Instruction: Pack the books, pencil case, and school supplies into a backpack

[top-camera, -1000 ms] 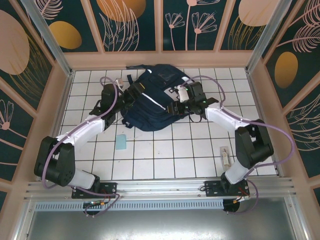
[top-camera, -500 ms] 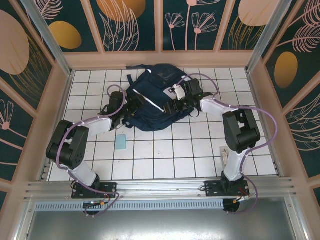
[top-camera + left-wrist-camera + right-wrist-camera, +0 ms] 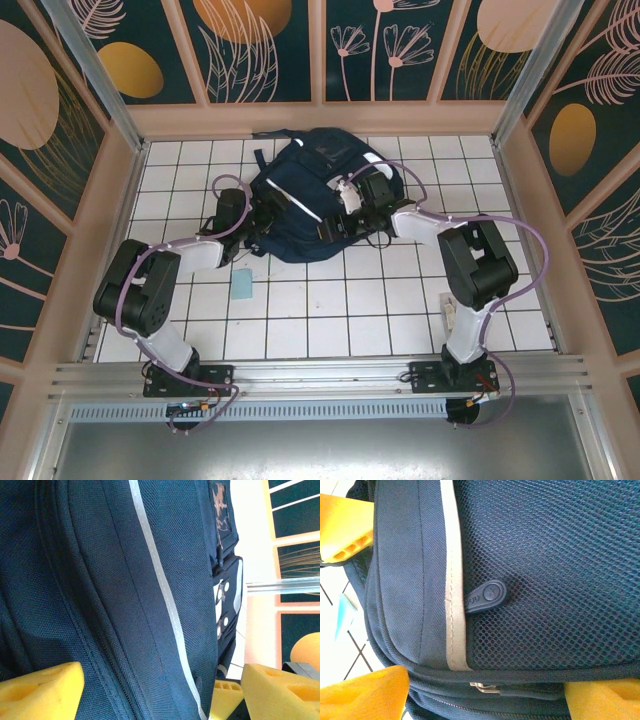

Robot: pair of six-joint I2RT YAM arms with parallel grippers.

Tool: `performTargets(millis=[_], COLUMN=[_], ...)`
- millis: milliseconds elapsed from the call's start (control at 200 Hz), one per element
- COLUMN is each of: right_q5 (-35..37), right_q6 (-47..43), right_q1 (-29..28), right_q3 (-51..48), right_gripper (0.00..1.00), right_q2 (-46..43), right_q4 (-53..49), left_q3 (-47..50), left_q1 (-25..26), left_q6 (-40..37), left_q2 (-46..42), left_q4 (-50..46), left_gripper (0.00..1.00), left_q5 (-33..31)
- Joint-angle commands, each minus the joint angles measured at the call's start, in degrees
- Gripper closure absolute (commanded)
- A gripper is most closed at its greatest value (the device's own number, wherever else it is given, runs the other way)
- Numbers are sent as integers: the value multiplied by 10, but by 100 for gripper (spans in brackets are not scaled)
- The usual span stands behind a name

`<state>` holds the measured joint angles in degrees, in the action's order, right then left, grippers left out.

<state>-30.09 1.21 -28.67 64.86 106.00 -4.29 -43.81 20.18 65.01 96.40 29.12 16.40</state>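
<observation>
1. Backpack. The backpack (image 3: 305,170) lies flat on the tiled table (image 3: 330,320), at 12 o'clock from the table centre and close to the far wall.

2. Left gripper. In the top view the left gripper (image 3: 258,218) sits at the backpack's 8 o'clock edge. In the left wrist view the left gripper (image 3: 160,695) has its jaws wide apart. Navy fabric of the backpack (image 3: 110,580) and a white stripe (image 3: 160,590) run between them (contact with the pads cannot be determined).

3. Right gripper. In the top view the right gripper (image 3: 338,222) sits at the backpack's 4 o'clock edge. In the right wrist view the right gripper (image 3: 485,700) also has its jaws spread apart. They straddle the backpack (image 3: 410,555) just below a mesh panel (image 3: 560,555) and a dark zipper pull (image 3: 487,596).

4. Loose supplies. A light-blue flat piece (image 3: 242,286) lies on the tiles at 7 o'clock from the backpack, near it but apart. A whitish oblong piece (image 3: 452,312) lies at 4 o'clock, well apart, just beside the right arm.
</observation>
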Motion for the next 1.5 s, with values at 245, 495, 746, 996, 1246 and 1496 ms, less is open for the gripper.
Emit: performTargets(millis=[245,495,746,996,1246,1496], right_q5=[-180,-158,29,56,43,-47], right_q6=[69,88,67,63,72,128], right_q1=[-80,-100,-64,-60,-64,-109], right_q3=[41,4,2,-13,-22,-32], right_gripper=[22,22,24,21,20,20], right_q2=[-72,-145,-139,-74,-38,-52], right_q4=[-47,-59,-95,-35,16,39], left_q3=[8,-14,-19,-8,-6,6], left_q1=[11,11,11,11,11,11], left_q6=[50,40,10,14,18,46], left_q2=[53,65,43,25,33,58], left_q4=[58,53,17,17,31,74], left_gripper=[18,18,18,18,17,18], left_q5=[33,35,25,24,25,38])
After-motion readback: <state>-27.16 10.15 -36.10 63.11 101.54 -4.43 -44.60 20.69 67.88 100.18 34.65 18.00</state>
